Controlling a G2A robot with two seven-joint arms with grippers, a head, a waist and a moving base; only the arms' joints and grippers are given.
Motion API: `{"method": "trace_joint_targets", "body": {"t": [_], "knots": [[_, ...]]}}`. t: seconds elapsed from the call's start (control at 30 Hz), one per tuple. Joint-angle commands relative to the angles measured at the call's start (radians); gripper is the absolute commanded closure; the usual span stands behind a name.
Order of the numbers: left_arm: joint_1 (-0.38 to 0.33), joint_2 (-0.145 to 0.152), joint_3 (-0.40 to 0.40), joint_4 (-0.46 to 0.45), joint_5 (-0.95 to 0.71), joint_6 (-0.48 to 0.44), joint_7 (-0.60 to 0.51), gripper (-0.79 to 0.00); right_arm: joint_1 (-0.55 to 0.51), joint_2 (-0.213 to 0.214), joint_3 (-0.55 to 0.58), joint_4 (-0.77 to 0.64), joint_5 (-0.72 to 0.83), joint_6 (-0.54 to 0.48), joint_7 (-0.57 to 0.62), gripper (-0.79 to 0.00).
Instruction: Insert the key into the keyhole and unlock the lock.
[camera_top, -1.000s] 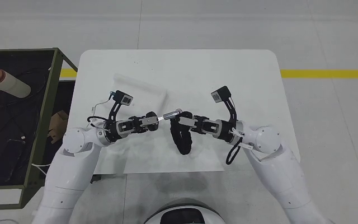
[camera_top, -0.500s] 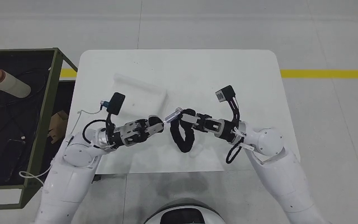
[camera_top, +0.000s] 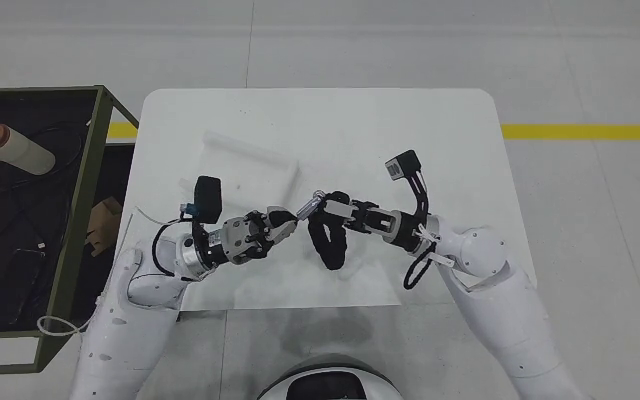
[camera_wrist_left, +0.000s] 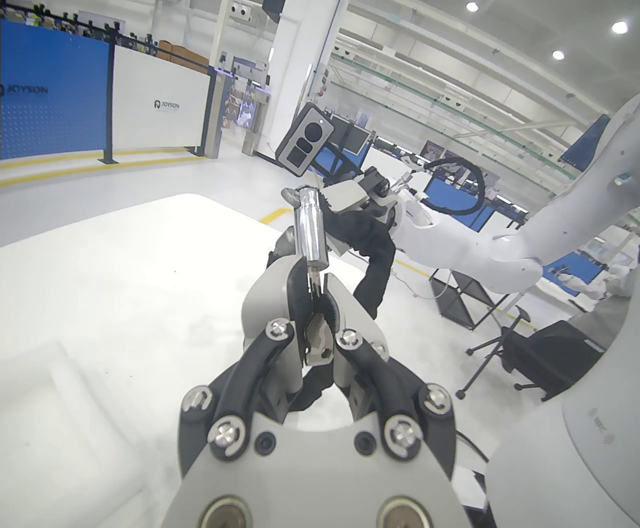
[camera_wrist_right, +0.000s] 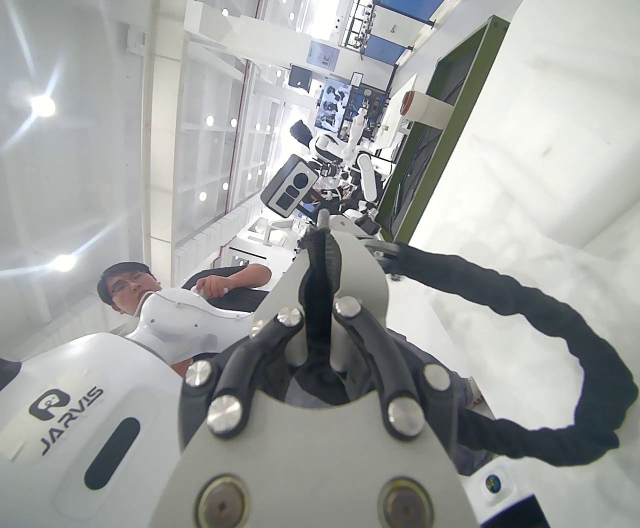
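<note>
Lock: a slim, polished metal cylinder (camera_wrist_left: 310, 227), smooth and mirror-bright, held up off the bench (camera_top: 420, 140).
Cable: a thick black cord (camera_wrist_right: 500, 292) with a rough woven sleeve. It leaves the lock and curves round in an open loop on the robot's side of it.
Key: small, flat, silver metal (camera_wrist_left: 317, 345) with a ridged blade. It is lined up with the lock, and the blade tip meets the lock's end face. How deep it sits cannot be told.
Left pincer: its grey fingers with black pads are clamped together on the key's head (camera_wrist_left: 314, 282), just short of the lock's end.
Right pincer: it is pressed tight on the black sleeve (camera_wrist_right: 320, 245) right behind the lock, so the cylinder sticks out past its fingertips.
Bench: a white, matt top with rounded corners, lying beneath the lock.
Tray: a pale, foam-like rectangle (camera_top: 250, 160) with a shallow recess, lying flat on the bench beyond the lock on the left arm's side.
Cart: a dark green metal frame (camera_top: 50, 91) holding black wires, well to the left of the lock and off the bench.
Change: over the last second the left wrist has rolled, and its camera box has swung closer to the robot. The left elbow has dropped back, so the forearm now slants up toward the lock. The cable, which hung narrow, has opened into a rounder loop. The lock has barely shifted.
</note>
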Motion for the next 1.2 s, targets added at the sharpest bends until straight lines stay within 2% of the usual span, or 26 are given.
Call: {"method": "trace_joint_targets", "body": {"t": [0.0, 0.1, 0.23, 0.4, 0.43, 0.47, 0.57, 0.6, 0.73, 0.83, 0.9, 0.93, 1.0, 1.03, 1.07, 1.1, 1.17], "knots": [[0.006, -0.004, -0.001, -0.009, 0.085, -0.001, 0.069, 0.0, 0.001, 0.0, -0.001, 0.003, 0.003, 0.0, 0.001, 0.0], [0.018, -0.009, 0.0, -0.018, 0.209, -0.001, 0.162, 0.0, 0.001, 0.002, 0.002, 0.007, 0.007, 0.0, 0.001, 0.0], [0.032, -0.013, 0.015, -0.01, 0.294, -0.001, 0.269, 0.0, -0.003, 0.003, 0.004, 0.009, 0.012, -0.002, 0.001, 0.0], [0.028, -0.011, 0.036, 0.037, 0.232, -0.001, 0.305, 0.0, -0.007, 0.004, 0.008, 0.01, 0.025, -0.001, -0.011, 0.0], [0.025, -0.01, 0.037, 0.044, 0.198, -0.001, 0.304, -0.117, -0.008, 0.005, 0.01, 0.01, 0.027, -0.001, -0.011, 0.0], [0.023, -0.008, 0.037, 0.051, 0.164, -0.001, 0.297, -0.151, -0.01, 0.006, 0.014, 0.01, 0.029, -0.002, -0.01, 0.0], [0.016, 0.001, 0.041, 0.073, 0.011, -0.001, 0.252, -0.2, -0.016, 0.007, 0.023, 0.01, 0.041, -0.007, -0.011, 0.0], [0.013, 0.005, 0.041, 0.077, -0.036, -0.001, 0.226, -0.139, -0.017, 0.008, 0.025, 0.011, 0.045, -0.008, -0.011, 0.0], [0.007, 0.025, 0.044, 0.098, -0.252, 0.006, 0.108, -0.102, -0.02, 0.009, 0.026, 0.012, 0.054, -0.014, -0.015, 0.0], [-0.006, 0.042, 0.069, 0.121, -0.471, 0.038, -0.018, -0.08, -0.02, 0.008, 0.024, 0.013, 0.058, -0.023, -0.024, 0.0], [-0.02, 0.054, 0.089, 0.138, -0.632, 0.07, -0.109, -0.099, -0.019, 0.007, 0.021, 0.013, 0.062, -0.029, -0.031, 0.0], [-0.03, 0.06, 0.099, 0.147, -0.711, 0.087, -0.161, -0.074, -0.018, 0.007, 0.02, 0.013, 0.069, -0.033, -0.037, 0.0], [-0.049, 0.069, 0.124, 0.17, -0.878, 0.12, -0.262, -0.089, -0.017, 0.005, 0.014, 0.015, 0.081, -0.037, -0.04, 0.0], [-0.06, 0.073, 0.136, 0.18, -0.957, 0.138, -0.32, -0.157, -0.015, 0.005, 0.012, 0.018, 0.081, -0.035, -0.04, 0.0], [-0.076, 0.079, 0.129, 0.2, -0.983, 0.15, -0.38, -0.474, -0.012, 0.006, 0.012, 0.018, 0.068, -0.032, -0.038, 0.0], [-0.083, 0.081, 0.117, 0.208, -0.973, 0.146, -0.391, -0.785, -0.012, 0.006, 0.012, 0.018, 0.068, -0.032, -0.038, 0.0], [-0.083, 0.081, 0.117, 0.208, -0.973, 0.146, -0.391, -0.785, -0.012, 0.006, 0.012, 0.018, 0.068, -0.032, -0.038, 0.0]]}}
